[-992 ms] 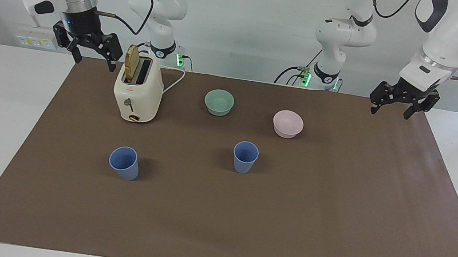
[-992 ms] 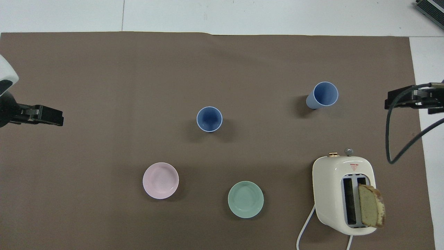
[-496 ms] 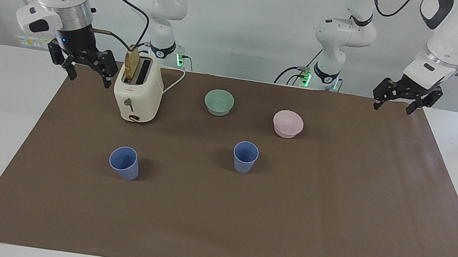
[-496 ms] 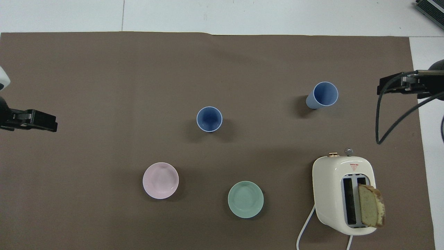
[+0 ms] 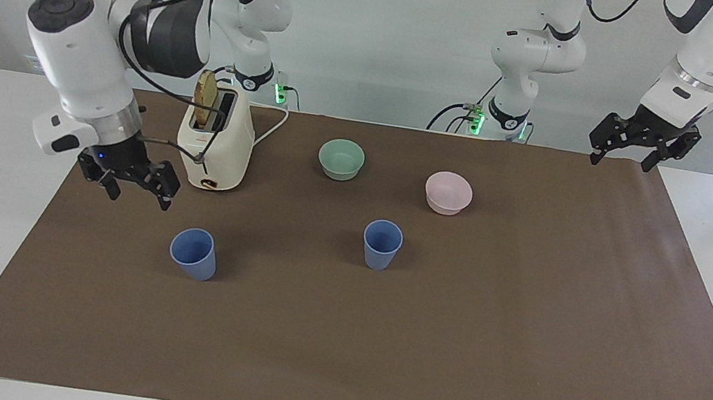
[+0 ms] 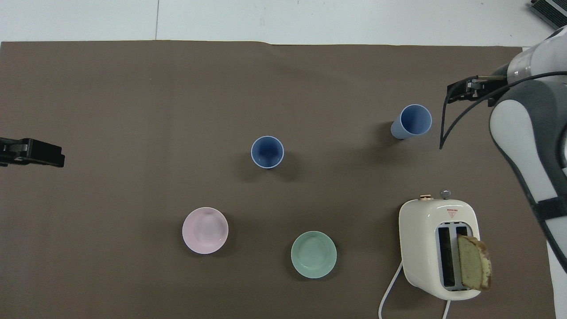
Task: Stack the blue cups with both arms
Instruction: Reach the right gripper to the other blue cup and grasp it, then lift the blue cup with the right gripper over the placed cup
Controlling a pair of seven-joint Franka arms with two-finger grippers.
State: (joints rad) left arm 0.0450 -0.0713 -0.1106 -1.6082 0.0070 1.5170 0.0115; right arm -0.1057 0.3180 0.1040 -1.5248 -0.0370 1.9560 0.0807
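Two blue cups stand upright and apart on the brown mat. One cup (image 5: 193, 254) (image 6: 412, 121) is toward the right arm's end. The other cup (image 5: 382, 244) (image 6: 267, 152) is near the mat's middle. My right gripper (image 5: 128, 183) (image 6: 465, 86) is open and empty, raised over the mat, close to the first cup but not touching it. My left gripper (image 5: 643, 146) (image 6: 40, 153) is open and empty, raised over the mat's side at the left arm's end.
A cream toaster (image 5: 215, 138) (image 6: 438, 248) with a bread slice in one slot stands nearer to the robots than the first cup. A mint-green bowl (image 5: 341, 158) (image 6: 313, 254) and a pale pink bowl (image 5: 448, 193) (image 6: 205, 230) sit nearer to the robots than the middle cup.
My right gripper has come down and moved toward the cup at its end. My left gripper has drawn back slightly toward the mat's edge.
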